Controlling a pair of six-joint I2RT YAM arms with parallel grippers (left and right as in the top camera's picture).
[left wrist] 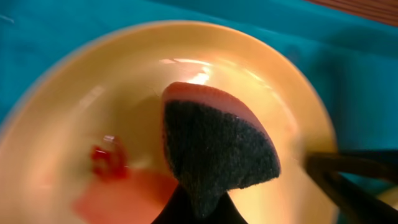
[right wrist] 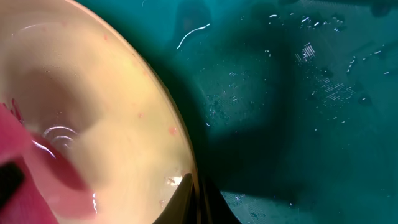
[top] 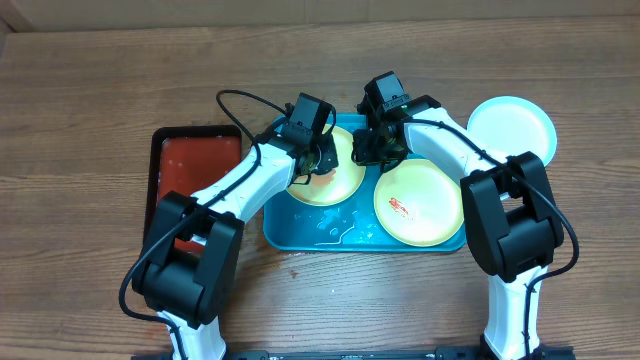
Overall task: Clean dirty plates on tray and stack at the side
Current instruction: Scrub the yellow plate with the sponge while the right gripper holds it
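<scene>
Sponge (left wrist: 211,149) x1; plates (top: 345,175) (top: 420,205) (top: 512,125) x3; trays x2.

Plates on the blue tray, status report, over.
Left gripper shut on sponge over yellow plate. Right gripper shut on its rim. Other yellow plate smeared. Nothing blocking.

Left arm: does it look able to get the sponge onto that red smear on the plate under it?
Likely yes. The sponge in the left gripper hangs over the yellow plate, with the red smear bare beside it; the right gripper grips only its rim.
</scene>
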